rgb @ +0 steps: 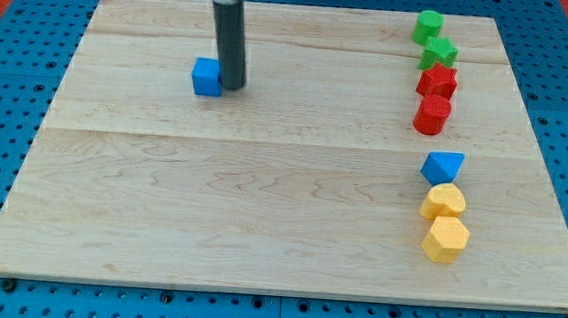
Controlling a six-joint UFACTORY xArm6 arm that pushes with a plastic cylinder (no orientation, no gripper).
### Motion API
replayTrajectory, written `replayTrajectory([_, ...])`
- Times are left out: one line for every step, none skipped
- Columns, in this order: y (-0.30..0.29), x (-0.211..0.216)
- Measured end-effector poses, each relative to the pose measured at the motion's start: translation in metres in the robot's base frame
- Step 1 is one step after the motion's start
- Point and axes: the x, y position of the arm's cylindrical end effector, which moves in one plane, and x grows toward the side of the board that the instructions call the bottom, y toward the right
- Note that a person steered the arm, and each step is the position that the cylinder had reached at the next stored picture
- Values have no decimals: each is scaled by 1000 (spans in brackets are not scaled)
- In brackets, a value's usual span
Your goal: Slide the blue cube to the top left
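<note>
Centrally, in the camera view, you see a pale wooden board point(261, 208) lying on a blue perforated base point(9, 80). Your rod point(230, 40) descends from the view's top, dark and upright, and my tip point(232, 84) rests on the board in its upper left part. No gripper ends this arm, so nothing here spreads, presses together or pinches; the rod is a plain pushing tool.

Blue cube point(207, 76): it sits just at the view's left of my tip, touching the rod or very nearly so; you cannot tell which. It lies in the board's upper left quarter, short of the corner itself.

Column at the view's right, read from top to bottom: a green block point(428, 27) of rounded outline; a green star point(439, 55) just below it; a red star point(437, 82); a red block point(431, 115), roughly cylindrical; a blue block point(443, 168) with a pointed, wedge-like form, set slightly apart from the red one; a yellow block point(444, 202); and a second yellow block point(446, 239), hexagonal, touching the first. All seven stand well apart from my tip and from the blue cube.
</note>
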Motion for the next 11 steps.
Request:
replayTrajectory([-30, -20])
replayTrajectory([-17, 7])
replayTrajectory([-66, 7])
replayTrajectory([-110, -7])
replayTrajectory([-151, -8])
replayTrajectory([-190, -22])
replayTrajectory([-203, -39])
replayTrajectory([-184, -46])
replayTrajectory([-161, -81])
replayTrajectory([-133, -74])
replayTrajectory([-55, -4])
